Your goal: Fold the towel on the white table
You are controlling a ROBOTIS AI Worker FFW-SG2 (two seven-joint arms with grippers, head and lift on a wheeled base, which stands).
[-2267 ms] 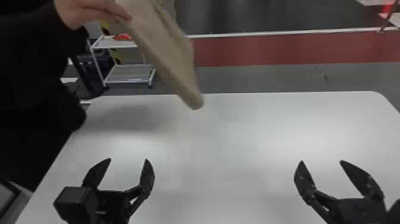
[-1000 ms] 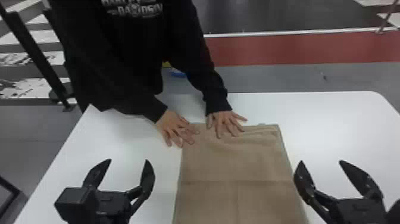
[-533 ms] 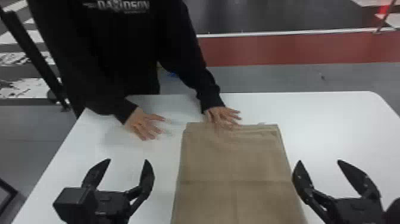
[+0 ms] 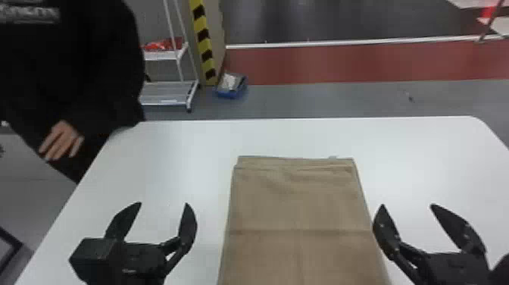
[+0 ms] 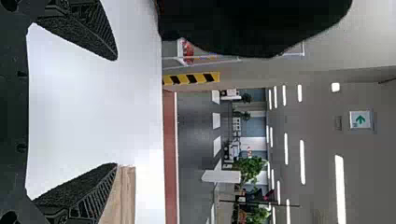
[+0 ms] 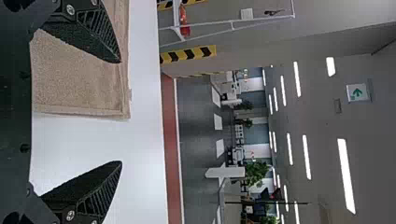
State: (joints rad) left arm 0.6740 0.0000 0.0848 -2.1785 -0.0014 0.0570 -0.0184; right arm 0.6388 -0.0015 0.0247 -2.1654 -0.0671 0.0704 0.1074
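The likeliest trouble, I judge, is a poor pinch on the towel: it lies flat on the white table, so fingertips coming in too high may skim over the cloth, while ones pressed too low may scrape the tabletop. Its far edge seems to show more than one layer, so a shallow grip could catch only the top one and pull the stack apart. Low ripples near that edge could also turn into a skewed fold, as could the two sides being lifted unevenly. The right gripper stands wide and empty, its inner finger beside the towel's right side (whether they touch, I can't tell), so a careless sweep inward might rumple the cloth. The left gripper is just as wide and empty, over bare table and apart from the towel's left side in the head view. The towel sits between the two, squared up closely with the table, its far edge roughly parallel to the table's own. Its long axis seems to run from the robot straight out toward the far side, though the near end is cut off, so that is a guess; a crease crosses it from left to right.
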